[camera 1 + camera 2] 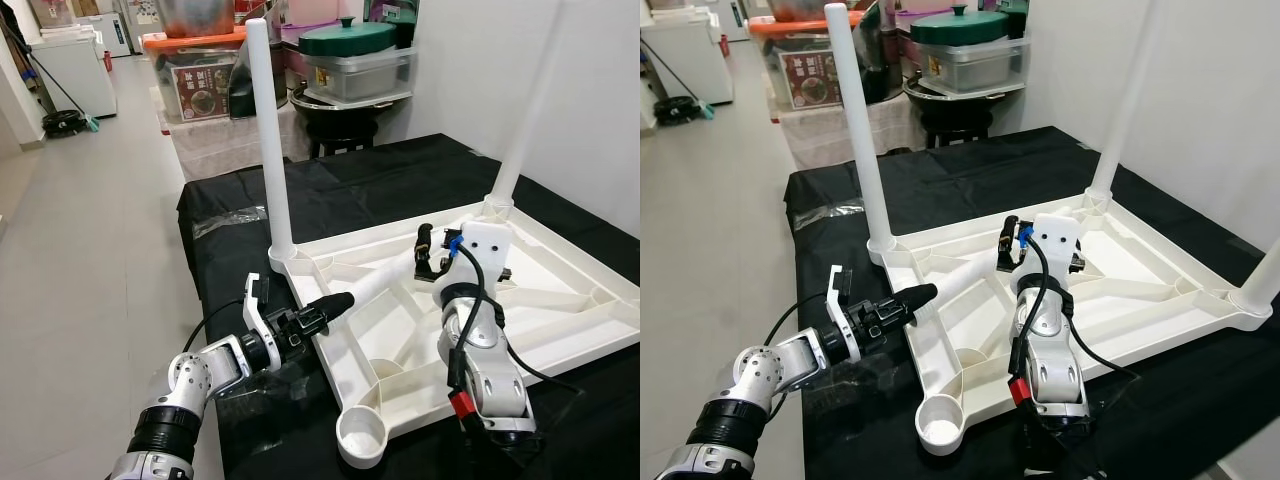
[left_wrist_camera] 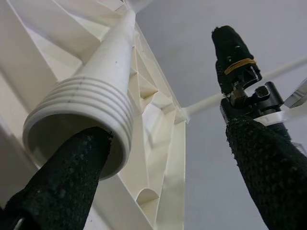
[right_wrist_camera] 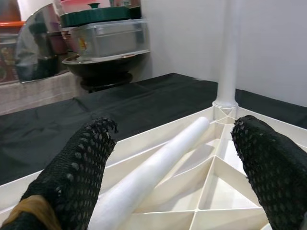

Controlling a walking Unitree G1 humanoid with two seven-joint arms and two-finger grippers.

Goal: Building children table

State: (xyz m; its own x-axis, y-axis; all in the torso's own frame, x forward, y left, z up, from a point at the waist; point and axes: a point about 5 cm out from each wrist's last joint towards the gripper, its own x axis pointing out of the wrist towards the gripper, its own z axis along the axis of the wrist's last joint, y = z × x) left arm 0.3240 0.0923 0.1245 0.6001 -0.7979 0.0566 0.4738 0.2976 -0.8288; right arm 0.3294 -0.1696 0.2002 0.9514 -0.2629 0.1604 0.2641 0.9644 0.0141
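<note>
A white children's table [image 1: 585,275] lies upside down on a black-covered worktop. Upright legs stand in its far-left corner [image 1: 272,130], far-right corner [image 1: 525,110] and right corner [image 1: 1262,275]. The near corner socket [image 1: 361,435] holds nothing. A loose white leg [image 1: 378,284] lies slanted across the ribbed underside. My left gripper [image 1: 335,304] is open at the leg's threaded end [image 2: 81,110], with one finger [image 2: 67,187] inside the hollow mouth and the other well clear. My right gripper [image 1: 432,260] hovers open over the leg's far end [image 3: 158,163], a finger [image 3: 76,167] on each side.
Stacked storage boxes and a green-lidded pot [image 1: 347,40] stand behind the worktop. A white wall [image 1: 600,90] runs along the right. The worktop's left edge [image 1: 192,260] drops to tiled floor [image 1: 80,250]. A scrap of clear plastic [image 1: 228,220] lies near that edge.
</note>
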